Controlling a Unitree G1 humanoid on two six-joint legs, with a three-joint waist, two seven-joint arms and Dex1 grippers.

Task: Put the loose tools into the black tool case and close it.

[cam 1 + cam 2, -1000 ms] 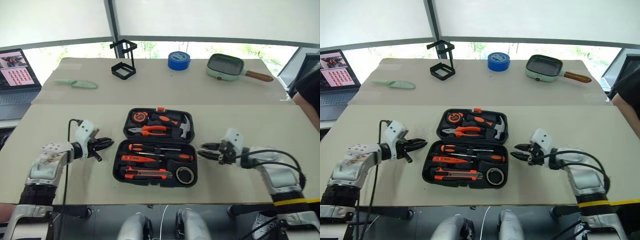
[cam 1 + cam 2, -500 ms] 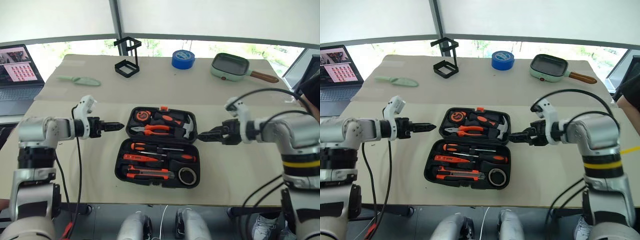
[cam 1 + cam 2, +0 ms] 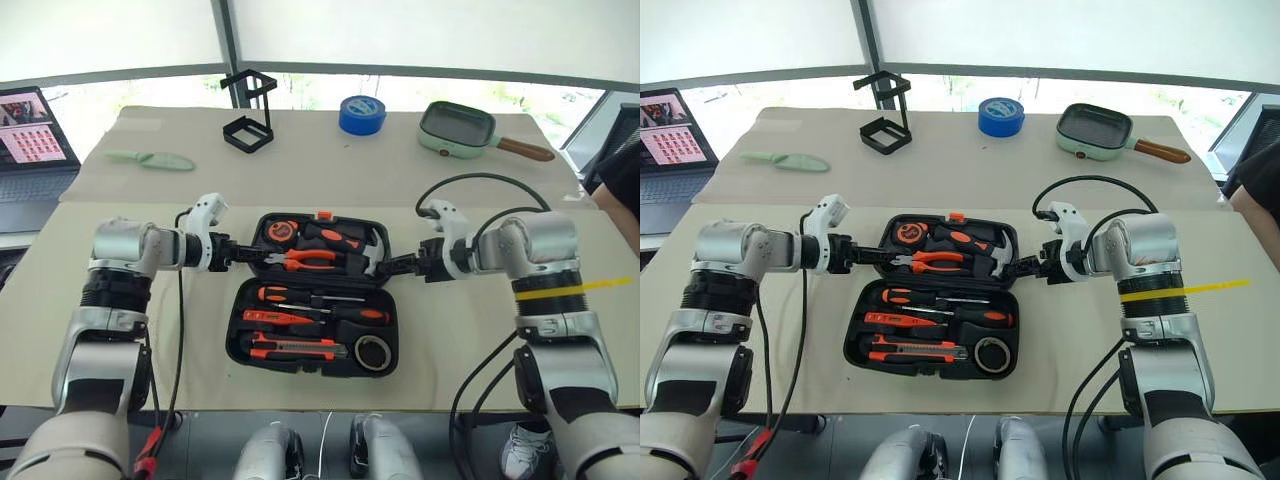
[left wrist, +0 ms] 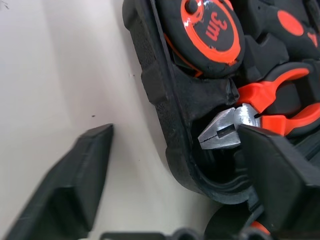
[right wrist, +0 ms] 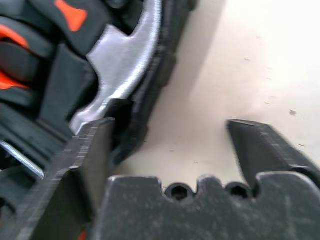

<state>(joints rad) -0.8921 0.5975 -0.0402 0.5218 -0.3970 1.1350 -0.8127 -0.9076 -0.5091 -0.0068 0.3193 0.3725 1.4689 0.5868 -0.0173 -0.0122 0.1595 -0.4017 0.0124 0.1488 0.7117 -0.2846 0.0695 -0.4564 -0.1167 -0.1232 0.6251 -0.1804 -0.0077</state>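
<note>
Two halves of the rectangular black plastic tool case (image 3: 318, 292) lie open and flat in the middle of the beige table (image 3: 500, 350). The slim screwdrivers with orange and black handles (image 3: 320, 305), the black-and-orange utility knife (image 3: 295, 348) and the small dark tape roll (image 3: 372, 351) all sit in the moulded slots of the near half. In the far half rest the orange-handled pliers (image 3: 300, 261), a hammer with a shiny head (image 3: 368, 252) and a round measuring tape (image 3: 279, 232). I see no loose tool left on the table near the case, so I judge the filling step is done and only the closing is left.

Both grippers stand at the far half, one on each side. The left gripper (image 3: 245, 255) has its jaws open, and they straddle the left wall of this half: one finger (image 4: 75, 175) is over the table outside and the other is inside by the pliers' nose. The right gripper (image 3: 395, 266) is also open around the right wall, by the hammer head. Neither one seems to press on the shell yet.
</note>
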